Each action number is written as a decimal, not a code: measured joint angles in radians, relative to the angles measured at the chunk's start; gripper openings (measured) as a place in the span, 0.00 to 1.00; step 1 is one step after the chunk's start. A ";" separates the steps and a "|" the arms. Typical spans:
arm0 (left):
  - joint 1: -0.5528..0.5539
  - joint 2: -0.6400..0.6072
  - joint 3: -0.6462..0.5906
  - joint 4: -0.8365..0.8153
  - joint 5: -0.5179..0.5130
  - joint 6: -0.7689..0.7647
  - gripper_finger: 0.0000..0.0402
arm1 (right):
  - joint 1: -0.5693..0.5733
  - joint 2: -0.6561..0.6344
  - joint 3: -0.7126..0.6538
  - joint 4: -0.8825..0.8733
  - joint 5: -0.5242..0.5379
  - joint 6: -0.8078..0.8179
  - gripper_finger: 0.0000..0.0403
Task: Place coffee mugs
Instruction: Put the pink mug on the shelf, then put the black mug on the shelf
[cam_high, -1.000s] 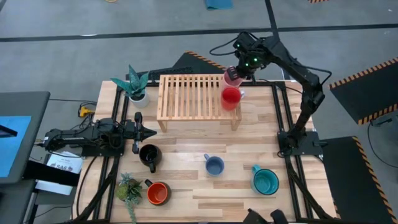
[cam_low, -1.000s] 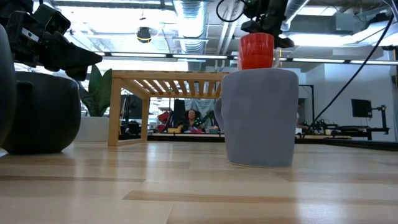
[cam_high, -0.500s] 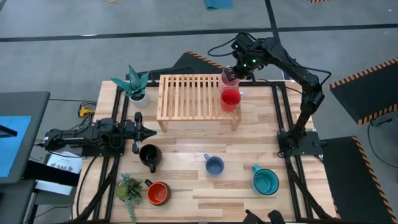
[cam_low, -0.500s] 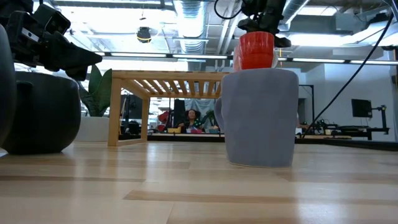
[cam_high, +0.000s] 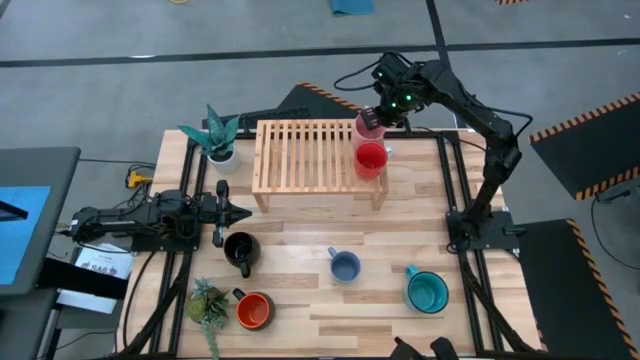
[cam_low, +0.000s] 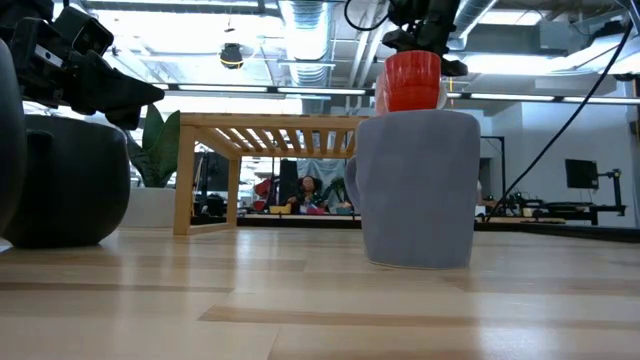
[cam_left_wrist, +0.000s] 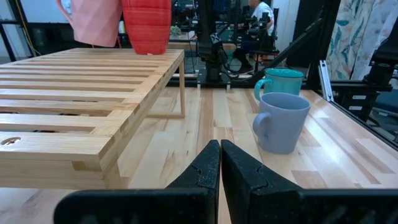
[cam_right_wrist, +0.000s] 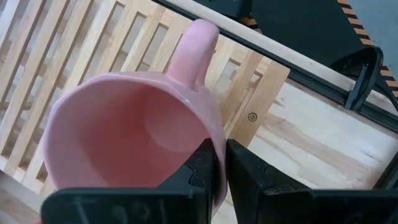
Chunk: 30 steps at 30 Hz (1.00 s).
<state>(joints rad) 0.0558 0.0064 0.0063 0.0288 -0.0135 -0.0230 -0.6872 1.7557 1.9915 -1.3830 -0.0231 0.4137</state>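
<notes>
My right gripper (cam_high: 373, 117) hangs over the far right corner of the wooden slatted rack (cam_high: 300, 155), shut on the pale pink mug (cam_high: 367, 126). The red mug (cam_high: 371, 157) stands on the rack just nearer. On the table stand the black mug (cam_high: 240, 250), the orange-inside mug (cam_high: 254, 311), the blue-grey mug (cam_high: 344, 266) and the teal mug (cam_high: 427, 291). My left gripper (cam_high: 238, 212) waits shut at the table's left side, beside the black mug. My right gripper pinches the pink mug's rim wall (cam_right_wrist: 217, 138), to one side of the handle (cam_right_wrist: 193, 53), with one finger (cam_right_wrist: 200, 171) inside and one finger (cam_right_wrist: 249, 177) outside. It comes from above, slanting. The mug is tilted just above the rack's slats; whether its base touches them, I cannot tell.
Two potted plants stand at the table's left: one (cam_high: 218, 135) by the rack's far left corner, one (cam_high: 207, 303) next to the orange-inside mug. The rack's left and middle slats are bare. In the low view the red mug hides most of the pink mug.
My right gripper has carried the pink mug a little toward the table's left over the rack's far right corner, then held still. It stays shut on the mug.
</notes>
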 joint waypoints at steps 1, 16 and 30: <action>0.000 0.000 0.000 0.000 0.000 0.000 0.00 | 0.000 0.000 0.000 0.000 0.000 0.000 0.15; 0.000 0.000 0.000 0.000 0.000 0.000 0.00 | 0.000 0.000 0.000 0.003 0.001 -0.003 0.33; 0.000 0.000 0.000 0.000 0.000 0.000 0.00 | -0.009 -0.003 0.001 0.009 -0.002 -0.019 0.50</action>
<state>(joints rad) 0.0559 0.0063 0.0067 0.0288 -0.0135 -0.0227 -0.6961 1.7528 1.9928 -1.3738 -0.0247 0.3951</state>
